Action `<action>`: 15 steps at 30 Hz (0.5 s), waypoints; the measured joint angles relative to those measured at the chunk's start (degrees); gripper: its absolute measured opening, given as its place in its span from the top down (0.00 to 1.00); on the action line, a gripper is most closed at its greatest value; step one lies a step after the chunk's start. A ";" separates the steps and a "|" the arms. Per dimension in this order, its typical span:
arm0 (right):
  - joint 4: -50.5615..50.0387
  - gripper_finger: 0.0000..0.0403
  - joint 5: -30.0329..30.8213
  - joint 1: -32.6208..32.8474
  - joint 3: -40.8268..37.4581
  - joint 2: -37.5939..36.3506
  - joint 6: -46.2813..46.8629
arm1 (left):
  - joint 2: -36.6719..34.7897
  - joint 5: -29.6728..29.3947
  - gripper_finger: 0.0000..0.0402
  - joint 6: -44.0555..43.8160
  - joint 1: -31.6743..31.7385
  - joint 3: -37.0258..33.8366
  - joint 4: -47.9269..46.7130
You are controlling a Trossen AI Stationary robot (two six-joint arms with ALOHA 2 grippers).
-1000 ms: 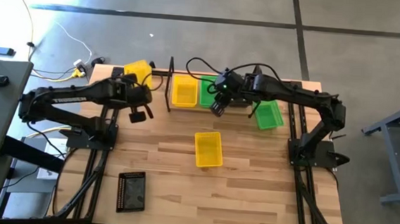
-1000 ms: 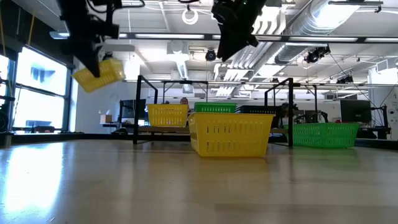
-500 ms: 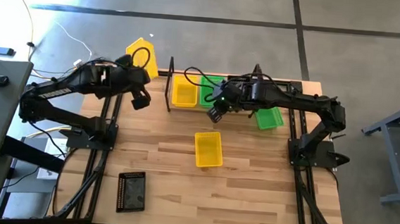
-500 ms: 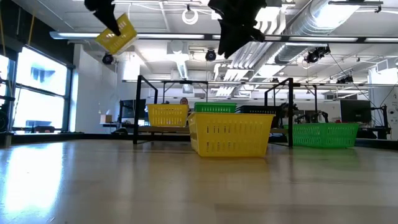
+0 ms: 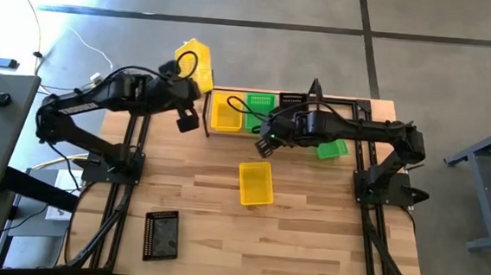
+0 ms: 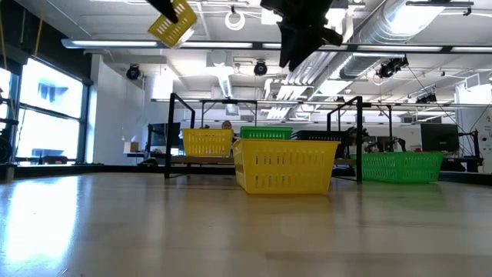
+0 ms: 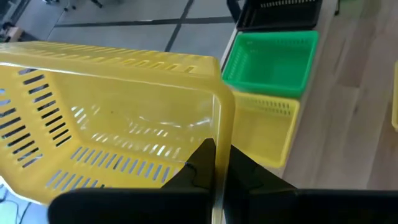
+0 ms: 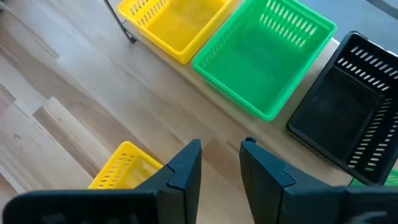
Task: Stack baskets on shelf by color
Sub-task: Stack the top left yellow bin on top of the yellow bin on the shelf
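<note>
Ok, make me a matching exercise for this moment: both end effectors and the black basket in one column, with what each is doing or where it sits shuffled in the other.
Column one:
1. left end effector
2. right end effector
3. black plastic mesh basket

Column two:
a. stands beside a bright green plastic mesh basket
b. shut on the rim of a raised yellow plastic mesh basket
c. open and empty

Pairs: 1-b, 2-c, 3-a

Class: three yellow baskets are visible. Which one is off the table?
The yellow basket held aloft in the left gripper; the other two rest on shelf and tabletop.
</note>
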 joint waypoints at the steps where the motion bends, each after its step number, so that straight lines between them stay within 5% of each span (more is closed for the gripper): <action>1: -0.02 0.76 0.17 0.24 0.00 0.00 0.48 | 0.90 -0.01 1.00 0.03 -0.30 0.66 0.00; 15: -3.41 0.76 3.01 1.32 0.00 0.00 6.68 | 12.21 4.67 1.00 3.41 -1.40 4.55 -0.25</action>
